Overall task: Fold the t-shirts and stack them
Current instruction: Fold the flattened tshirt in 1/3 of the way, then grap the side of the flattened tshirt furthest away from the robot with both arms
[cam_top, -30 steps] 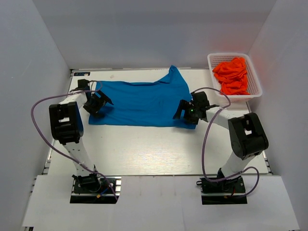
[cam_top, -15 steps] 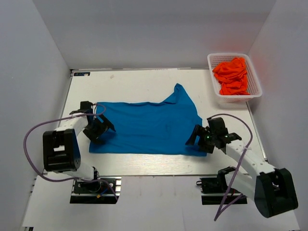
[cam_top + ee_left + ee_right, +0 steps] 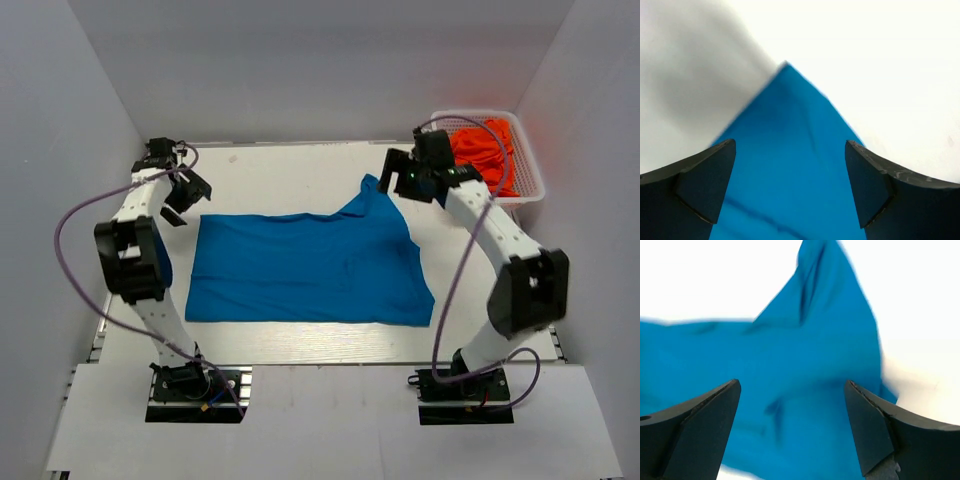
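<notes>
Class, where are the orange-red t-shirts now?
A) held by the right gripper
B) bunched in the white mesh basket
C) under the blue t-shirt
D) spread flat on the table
B: the orange-red t-shirts lie bunched inside the white mesh basket.

Left arm [image 3: 141, 200] and right arm [image 3: 490, 226] both stretched far forward, jaws of each wide apart, empty.

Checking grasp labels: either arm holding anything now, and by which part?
Nothing held. The left gripper and right gripper are both open, poised over the far corners of the blue t-shirt, not clamping it.
</notes>
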You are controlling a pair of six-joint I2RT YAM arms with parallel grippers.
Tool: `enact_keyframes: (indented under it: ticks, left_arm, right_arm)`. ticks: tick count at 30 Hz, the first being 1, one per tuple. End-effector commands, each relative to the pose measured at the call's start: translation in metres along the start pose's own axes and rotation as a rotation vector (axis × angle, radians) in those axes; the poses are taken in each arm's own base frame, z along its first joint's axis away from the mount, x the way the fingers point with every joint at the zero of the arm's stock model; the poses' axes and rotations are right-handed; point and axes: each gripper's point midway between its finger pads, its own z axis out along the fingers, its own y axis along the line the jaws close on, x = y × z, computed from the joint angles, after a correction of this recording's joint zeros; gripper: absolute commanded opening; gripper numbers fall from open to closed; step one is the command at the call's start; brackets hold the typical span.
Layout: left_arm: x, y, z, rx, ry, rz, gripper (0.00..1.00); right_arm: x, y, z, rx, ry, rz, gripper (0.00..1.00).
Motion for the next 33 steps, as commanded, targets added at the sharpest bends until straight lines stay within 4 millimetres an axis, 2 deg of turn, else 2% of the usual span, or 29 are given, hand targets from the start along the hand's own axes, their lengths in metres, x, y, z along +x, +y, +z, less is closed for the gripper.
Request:
enact_keyframes:
  ticks: [1,2,3,4,5,6,7,8,9,10,11,12,13,16,17,18,19,20,21,22,24,25,27,28,29,31,33]
  left_arm:
    - [-0.007,0.007,0.029,-0.091,0.035,-0.028,1.0]
    - [-0.004,0.008,0.046,-0.11,0.058,-0.026,1.0]
    - [-0.008,0.004,0.052,-0.109,0.057,-0.035,1.0]
    - [-0.016,-0.003,0.052,-0.101,0.046,-0.045,0.96]
    - [-0.015,-0.006,0.058,-0.109,0.045,-0.036,0.94]
    - [-0.014,-0.003,0.066,-0.129,0.054,-0.034,0.9]
    - [-0.012,-0.002,0.07,-0.136,0.062,-0.033,0.83]
    - [-0.014,0.0,0.074,-0.149,0.051,-0.031,0.79]
    - [-0.01,0.0,0.078,-0.159,0.054,-0.022,0.73]
    - [-0.007,0.002,0.088,-0.165,0.063,-0.011,0.64]
    - [-0.001,0.004,0.092,-0.173,0.086,-0.01,0.56]
    - [0.003,0.005,0.097,-0.174,0.104,-0.009,0.48]
    - [0.011,0.009,0.102,-0.184,0.132,0.002,0.34]
    - [0.028,0.016,0.107,-0.184,0.185,0.014,0.01]
    - [0.038,0.021,0.109,-0.193,0.214,0.014,0.0]
    - [0.042,0.022,0.112,-0.181,0.226,0.024,0.0]
    - [0.044,0.018,0.109,-0.17,0.219,0.032,0.0]
    - [0.05,0.024,0.109,-0.179,0.229,0.033,0.0]
    - [0.05,0.024,0.107,-0.171,0.222,0.044,0.0]
    - [0.046,0.021,0.1,-0.155,0.203,0.043,0.0]
    - [0.046,0.022,0.097,-0.146,0.196,0.064,0.0]
    - [0.046,0.022,0.097,-0.146,0.196,0.064,0.0]
    - [0.041,0.016,0.091,-0.115,0.182,0.071,0.0]
    - [0.042,0.015,0.09,-0.108,0.188,0.07,0.0]
    - [0.042,0.015,0.09,-0.108,0.188,0.07,0.0]
    - [0.037,0.008,0.086,-0.084,0.18,0.068,0.0]
    - [0.031,0.003,0.08,-0.068,0.16,0.067,0.0]
  right_arm:
    - [-0.036,-0.016,0.027,0.139,-0.049,-0.056,0.9]
    - [-0.047,-0.02,0.04,0.171,-0.066,-0.063,0.9]
    - [-0.046,-0.025,0.057,0.188,-0.048,-0.062,0.9]
    - [-0.064,-0.019,0.06,0.181,-0.09,-0.071,0.9]
    - [-0.069,-0.023,0.085,0.195,-0.077,-0.081,0.9]
    - [-0.07,-0.024,0.092,0.203,-0.065,-0.095,0.9]
    - [-0.073,-0.024,0.098,0.206,-0.06,-0.119,0.9]
    - [-0.087,-0.024,0.119,0.213,-0.084,-0.146,0.9]
    - [-0.089,-0.025,0.127,0.22,-0.089,-0.155,0.9]
    - [-0.114,-0.016,0.125,0.201,-0.148,-0.158,0.9]
    - [-0.093,-0.027,0.157,0.219,-0.086,-0.157,0.9]
    - [-0.094,-0.028,0.163,0.215,-0.085,-0.155,0.9]
    - [-0.098,-0.023,0.173,0.196,-0.096,-0.163,0.9]
    - [-0.082,-0.023,0.203,0.16,-0.066,-0.172,0.9]
    - [-0.083,-0.02,0.208,0.147,-0.078,-0.168,0.9]
    - [-0.072,-0.023,0.221,0.138,-0.056,-0.16,0.9]
    - [-0.078,-0.022,0.225,0.126,-0.076,-0.145,0.9]
    - [-0.076,-0.02,0.227,0.116,-0.073,-0.131,0.9]
    - [-0.063,-0.008,0.238,0.082,-0.047,-0.146,0.9]
    - [-0.064,-0.019,0.239,0.095,-0.046,-0.134,0.84]
    - [-0.062,-0.018,0.244,0.091,-0.049,-0.159,0.68]
    - [-0.057,-0.021,0.248,0.094,-0.039,-0.158,0.49]
    - [-0.055,-0.023,0.252,0.093,-0.047,-0.168,0.44]
    - [-0.053,-0.024,0.253,0.092,-0.046,-0.169,0.36]
    - [-0.056,-0.025,0.253,0.091,-0.055,-0.177,0.18]
    - [-0.064,-0.019,0.244,0.074,-0.067,-0.197,0.0]
    - [-0.058,-0.019,0.239,0.082,-0.052,-0.205,0.0]
